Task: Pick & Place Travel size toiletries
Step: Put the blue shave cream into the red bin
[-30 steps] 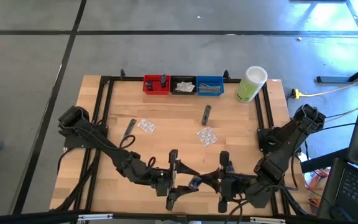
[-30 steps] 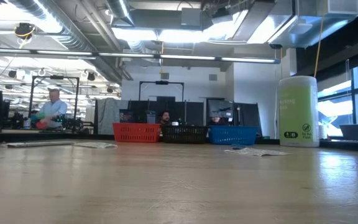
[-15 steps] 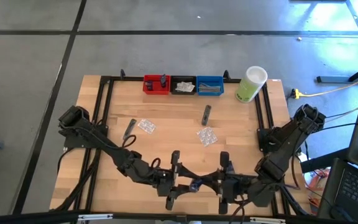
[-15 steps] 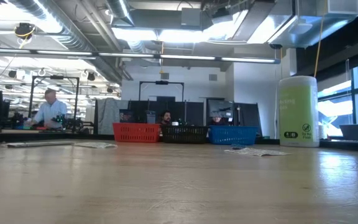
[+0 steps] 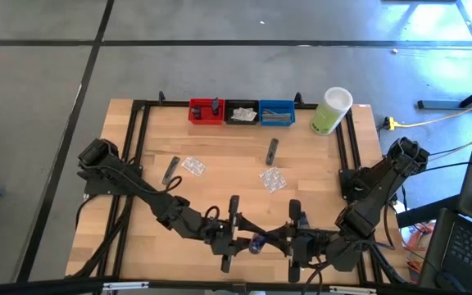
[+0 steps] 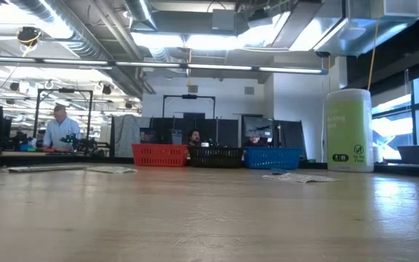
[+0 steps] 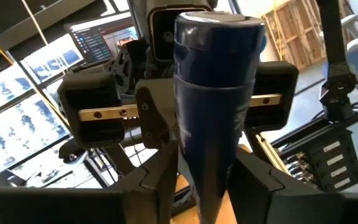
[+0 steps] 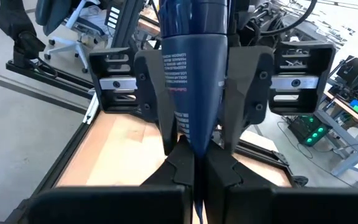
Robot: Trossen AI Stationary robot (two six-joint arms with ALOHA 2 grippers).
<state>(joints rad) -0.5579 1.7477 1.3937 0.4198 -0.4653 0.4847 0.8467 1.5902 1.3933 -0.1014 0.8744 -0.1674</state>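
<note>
- Navy tube (image 5: pixel 256 242) is held off the table (image 5: pixel 138 221) at its near edge, mid-width, between the two grippers.
- Right gripper (image 5: pixel 267 242): pinched tight on the tube's flat crimped end, as seen in the right wrist view (image 8: pixel 194 81).
- Left gripper (image 5: pixel 246 242): set around the tube's tapering part below the cap, facing the right one. Whether it presses on the tube or stands just clear of it cannot be told.
- Both arms are held high and reach in from the table's two sides.
- Loose items at mid-table:
  - two clear packets (image 5: pixel 192 165) (image 5: pixel 273 179) with white contents
  - a dark tube (image 5: pixel 272 150) lying beyond the right-hand packet
  - a slim grey sachet (image 5: pixel 170 170) near the left-hand packet
  - All lie apart from one another.
- Far edge: red bin (image 5: pixel 206 111), black bin (image 5: pixel 242 112) and blue bin (image 5: pixel 276 112) stand side by side in a row, each with something inside.
- Pale-green container (image 5: pixel 330 111) with a white lid stands upright to the right of the bins.
- A person (image 6: pixel 58 131) is seen far back in the room, in the low view.
</note>
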